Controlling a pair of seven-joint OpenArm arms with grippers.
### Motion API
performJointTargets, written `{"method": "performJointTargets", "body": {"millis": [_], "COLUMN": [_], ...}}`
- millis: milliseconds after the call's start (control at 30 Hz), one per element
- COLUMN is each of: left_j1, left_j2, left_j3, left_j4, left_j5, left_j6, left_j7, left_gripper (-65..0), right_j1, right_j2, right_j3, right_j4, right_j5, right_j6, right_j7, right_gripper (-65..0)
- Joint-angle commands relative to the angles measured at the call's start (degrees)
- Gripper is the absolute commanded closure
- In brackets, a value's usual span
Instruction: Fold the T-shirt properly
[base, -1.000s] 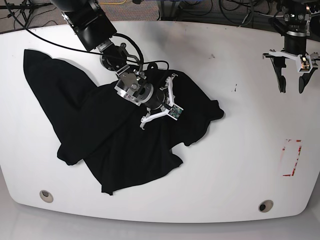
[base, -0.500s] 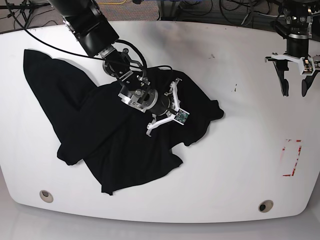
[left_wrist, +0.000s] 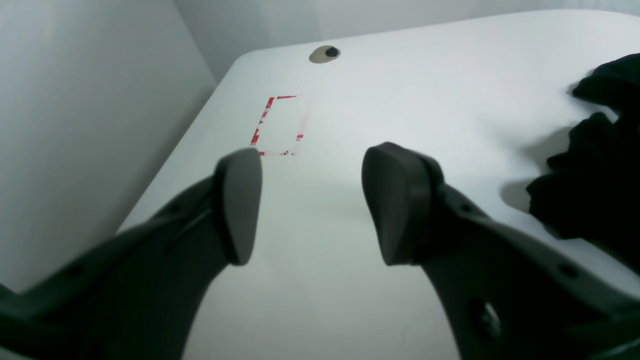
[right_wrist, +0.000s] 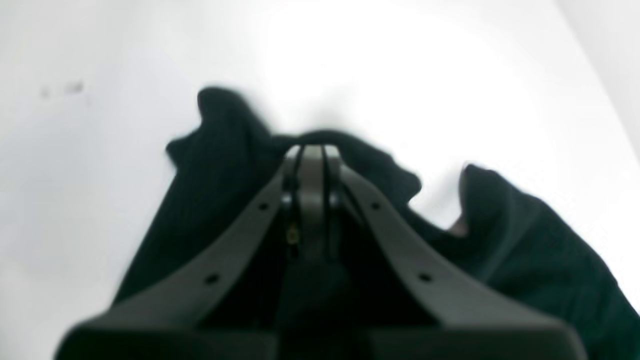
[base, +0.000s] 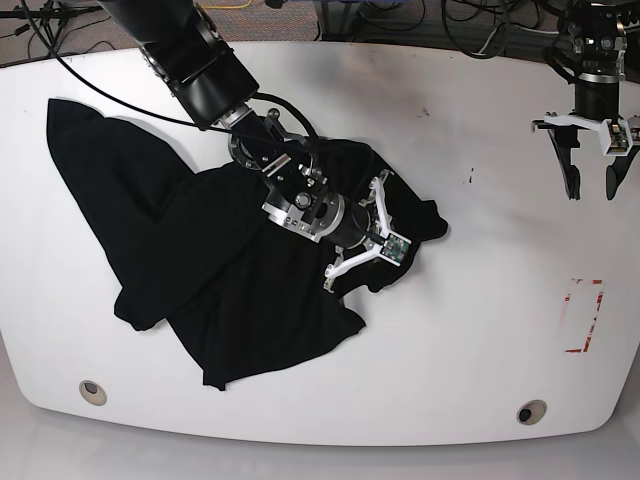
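The black T-shirt (base: 240, 270) lies crumpled and spread over the left and middle of the white table (base: 480, 300). My right gripper (base: 375, 232) is well above the shirt's right part. In the right wrist view the right gripper (right_wrist: 311, 152) is shut, fingers pressed together over black fabric (right_wrist: 210, 200) near its edge, with no cloth visibly pinched. My left gripper (base: 592, 185) hangs open and empty above the table's far right, well away from the shirt. In the left wrist view the left gripper (left_wrist: 310, 210) is open over bare table, with the shirt's edge (left_wrist: 595, 200) at the right.
A red dashed tape rectangle (base: 585, 315) marks the table at the right; it also shows in the left wrist view (left_wrist: 277, 125). Round holes sit near the front edge at left (base: 92, 391) and right (base: 531, 411). Cables lie behind the table.
My right gripper has moved right and toward the front across the shirt, staying shut. The shirt's outline has hardly changed. The left gripper has shifted slightly right.
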Motion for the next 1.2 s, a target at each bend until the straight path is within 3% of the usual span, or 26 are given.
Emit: {"method": "performJointTargets", "body": {"millis": [0, 167, 700, 900, 1167], "left_j1": [0.49, 0.56, -0.47, -0.82, -1.45], "left_j2": [-0.66, -0.61, -0.41, -0.27, -0.61], "left_j3": [-0.50, -0.49, -0.33, -0.26, -0.31], "left_j4": [0.97, 0.96, 0.84, 0.80, 0.72], "left_j5": [0.06, 0.02, -0.08, -0.12, -0.25], "left_j6": [0.22, 0.25, 0.11, 0.13, 0.01], "left_j7": [-1.69, -1.74, -1.92, -2.08, -2.72], "left_gripper": [-33.4, -33.5, -33.8, -33.9, -33.7], "right_j1": [3.08, 5.61, 12.67, 12.05, 9.43], "right_j2": [-1.20, -1.64, 1.58, 2.85, 4.08], "right_j3": [0.54, 0.63, 0.64, 0.45, 0.51], "right_j4": [-0.88, -3.98, -18.31, -17.05, -7.07], "right_j5": [0.41, 0.28, 2.86, 6.17, 6.98], "right_j6": [-0.72, -0.88, -1.21, -1.20, -0.62], "right_j7": [1.49, 2.21, 9.79, 9.40, 3.65], "right_gripper": [0.0, 0.0, -0.2, -0.4, -0.1]}}
